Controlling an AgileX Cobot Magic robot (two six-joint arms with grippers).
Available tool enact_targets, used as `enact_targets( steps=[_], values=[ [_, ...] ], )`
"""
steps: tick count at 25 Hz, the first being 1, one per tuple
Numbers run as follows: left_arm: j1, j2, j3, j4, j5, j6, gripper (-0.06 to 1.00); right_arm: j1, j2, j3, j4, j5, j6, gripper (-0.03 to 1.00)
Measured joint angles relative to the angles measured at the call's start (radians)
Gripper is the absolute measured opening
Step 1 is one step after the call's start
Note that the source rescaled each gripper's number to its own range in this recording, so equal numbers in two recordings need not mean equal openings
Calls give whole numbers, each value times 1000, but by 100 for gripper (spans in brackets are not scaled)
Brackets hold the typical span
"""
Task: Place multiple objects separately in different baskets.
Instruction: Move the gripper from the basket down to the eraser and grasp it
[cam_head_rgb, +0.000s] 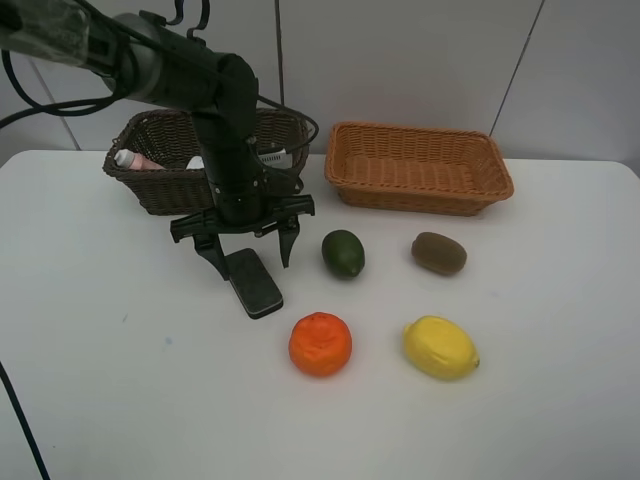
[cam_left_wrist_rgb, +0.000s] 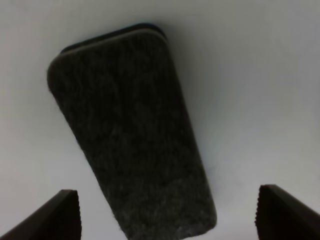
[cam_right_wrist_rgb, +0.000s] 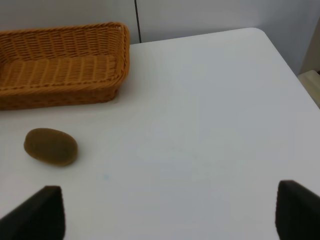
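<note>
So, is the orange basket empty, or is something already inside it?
Empty: the orange basket shows only its bare woven floor, and the kiwi lies outside it on the table.

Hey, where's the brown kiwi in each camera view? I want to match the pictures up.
Exterior high: the brown kiwi lies right of the green fruit, in front of the tan basket.
Left wrist: not in it; this view shows the grey eraser.
Right wrist: the brown kiwi lies near the tan basket, apart from it.
Shared landmark: the tan basket, in both views showing the fruit.
</note>
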Motion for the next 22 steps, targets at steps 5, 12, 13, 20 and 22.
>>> enact_targets(
  steps=[5,12,13,20,22],
  values=[
    [0,17,6,8,-6,-7,91,0,0,0,0,0,0,99],
    [0,34,14,20,-12,-8,91,0,0,0,0,0,0,99],
    [0,38,14,23,-13,-8,91,0,0,0,0,0,0,99],
    [0,68,14,28,-45,-8,91,0,0,0,0,0,0,99],
    [0,68,14,31,-62,-8,91,0,0,0,0,0,0,99]
  ],
)
